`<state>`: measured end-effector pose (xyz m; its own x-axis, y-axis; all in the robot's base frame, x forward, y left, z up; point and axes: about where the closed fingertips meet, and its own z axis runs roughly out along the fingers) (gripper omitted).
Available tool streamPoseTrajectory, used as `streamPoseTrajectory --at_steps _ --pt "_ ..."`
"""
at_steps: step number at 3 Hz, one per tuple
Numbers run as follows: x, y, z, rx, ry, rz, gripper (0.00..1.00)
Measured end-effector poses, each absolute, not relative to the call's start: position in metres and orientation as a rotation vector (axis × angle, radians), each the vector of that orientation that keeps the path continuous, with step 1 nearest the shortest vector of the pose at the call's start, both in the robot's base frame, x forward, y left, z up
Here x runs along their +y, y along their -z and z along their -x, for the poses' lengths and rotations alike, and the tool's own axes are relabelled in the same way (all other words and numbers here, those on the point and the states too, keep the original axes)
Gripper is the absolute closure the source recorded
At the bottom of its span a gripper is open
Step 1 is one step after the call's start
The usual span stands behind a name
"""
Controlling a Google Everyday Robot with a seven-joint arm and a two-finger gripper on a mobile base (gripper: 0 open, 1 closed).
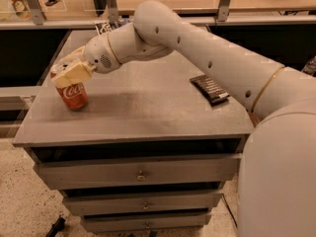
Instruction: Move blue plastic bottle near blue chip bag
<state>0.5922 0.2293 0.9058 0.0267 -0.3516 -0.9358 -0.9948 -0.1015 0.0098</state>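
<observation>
Light warm, moderate, from overhead. Table (148, 120) evenly lit; soft, diffuse shadow beneath the arm (207, 48), stretching right from the can (74, 97). Gripper (70, 74), at the can's top, left side, well lit. Faint sheen on arm. Gaps above drawers (138, 169) in deep shade. Far shelf (163, 4) brightest.

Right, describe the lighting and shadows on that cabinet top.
Camera view: soft, even light on the cabinet top, no hard glare; a faint diffuse shadow spreads from the cola can under the arm; the gripper at the can's top is brightly lit.
</observation>
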Motion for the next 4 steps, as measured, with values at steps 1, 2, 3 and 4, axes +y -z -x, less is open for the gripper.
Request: streamPoseTrajectory --at_steps 1,2,3,4 --pt "0.225 -0.907 -0.595 1.424 -1.072 1.534 0.12" --pt "0.22 -0.91 -0.599 1.431 -1.053 1.514 0.0" --pt "0.215 -0.913 -0.602 1.439 -1.039 1.499 0.0" --pt "0.206 -0.92 -0.608 1.449 -1.015 1.463 0.0"
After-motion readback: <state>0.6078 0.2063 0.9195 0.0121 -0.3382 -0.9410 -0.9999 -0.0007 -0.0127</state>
